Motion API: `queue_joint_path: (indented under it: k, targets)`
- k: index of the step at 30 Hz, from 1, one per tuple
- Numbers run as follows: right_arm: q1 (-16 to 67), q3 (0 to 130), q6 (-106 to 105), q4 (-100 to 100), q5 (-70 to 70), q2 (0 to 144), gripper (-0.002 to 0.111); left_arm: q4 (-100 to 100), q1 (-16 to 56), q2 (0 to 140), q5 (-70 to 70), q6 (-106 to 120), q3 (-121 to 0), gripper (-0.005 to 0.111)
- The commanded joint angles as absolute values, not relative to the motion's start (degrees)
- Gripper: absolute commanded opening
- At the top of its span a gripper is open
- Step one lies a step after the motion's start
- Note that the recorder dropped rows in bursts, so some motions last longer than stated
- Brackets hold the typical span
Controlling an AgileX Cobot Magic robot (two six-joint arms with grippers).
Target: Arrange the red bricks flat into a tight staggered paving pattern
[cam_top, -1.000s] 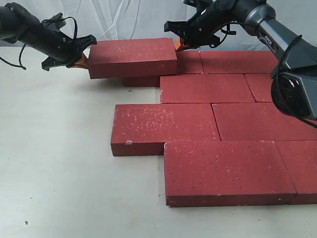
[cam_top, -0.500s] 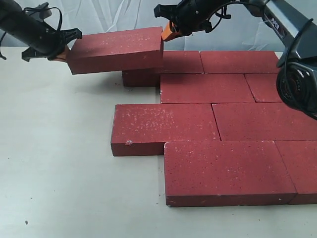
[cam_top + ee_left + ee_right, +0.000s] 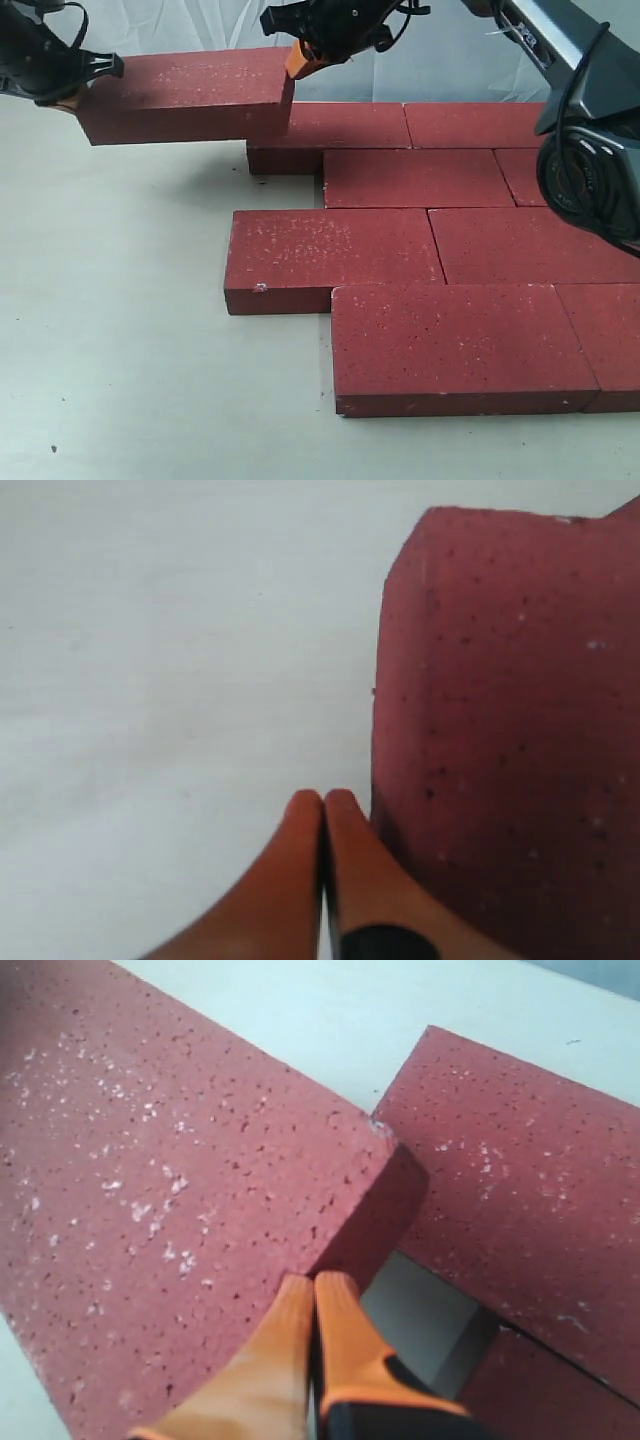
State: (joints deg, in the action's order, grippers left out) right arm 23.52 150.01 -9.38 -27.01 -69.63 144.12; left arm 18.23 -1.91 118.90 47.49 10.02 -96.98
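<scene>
The dark red speckled rectangular paving brick (image 3: pixel 185 95) hangs above the pale table (image 3: pixel 120 350), squeezed end to end between both arms. The left gripper (image 3: pixel 72 97), orange fingers (image 3: pixel 300 850) pressed together, butts its left end face. The right gripper (image 3: pixel 300 60), fingers likewise closed, pushes on the right end. The long axis runs left to right, broad face up. The laid red bricks (image 3: pixel 415 180) lie staggered, the rightmost cut off by the frame edge.
</scene>
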Motion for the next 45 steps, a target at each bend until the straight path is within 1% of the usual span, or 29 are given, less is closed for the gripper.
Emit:
queue_joint_path:
  k: [1,10,15,26,33,39,45]
  targets:
    - [28.9,150.0,-7.9,-31.2,-70.0,143.6,-0.001,24.7,-0.9,116.0,45.4,10.3,-93.3,0.000]
    - [32.0,150.0,-7.4,-26.9,-70.0,144.1,-0.001,35.3,-7.3,115.6,42.8,21.1,-85.7,0.000]
    - [33.1,150.0,-5.7,-27.3,-68.9,147.0,-0.001,35.6,-9.0,115.6,38.5,22.1,-82.5,0.000]
    - [34.9,150.0,-2.7,-27.5,-60.3,153.9,-0.001,34.4,-9.1,115.7,29.6,22.1,-76.1,0.000]
    - [34.8,150.0,-1.1,-25.2,-57.5,154.8,-0.001,32.9,-9.1,116.3,25.4,21.9,-73.3,0.000]
    - [34.7,150.0,2.2,-22.8,-57.5,154.9,-0.001,34.1,-9.1,120.0,25.8,21.6,-73.2,0.000]
    - [34.7,150.0,3.8,-20.8,-59.0,155.1,-0.001,32.3,-9.1,120.9,25.0,21.8,-73.2,0.000]
